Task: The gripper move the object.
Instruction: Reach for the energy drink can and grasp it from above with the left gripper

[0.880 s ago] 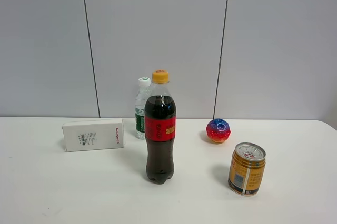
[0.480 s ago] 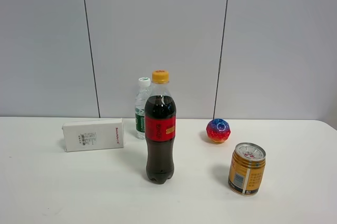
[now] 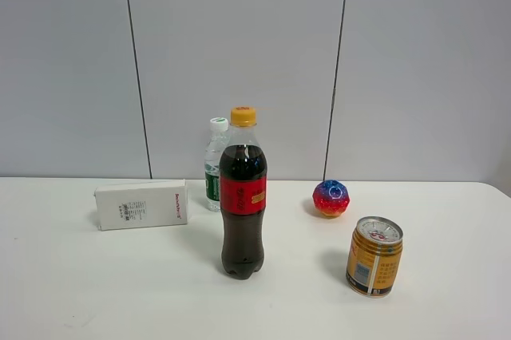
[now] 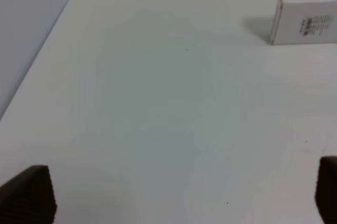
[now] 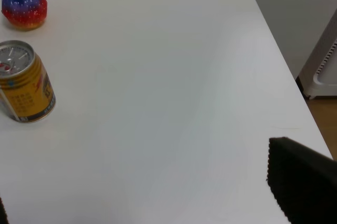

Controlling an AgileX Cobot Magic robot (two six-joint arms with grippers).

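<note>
Can [image 3: 374, 256] stands upright toward right edge of worktop [image 3: 80, 292], well apart from right gripper [image 5: 137, 192], jaws spread, empty; left gripper [image 4: 176, 190] likewise; cola bottle [image 3: 243, 196] nearly full.

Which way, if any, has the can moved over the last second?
No, it has not moved. The can stands in the same spot as before, right of the bottle and nearer the camera than the ball.
</note>
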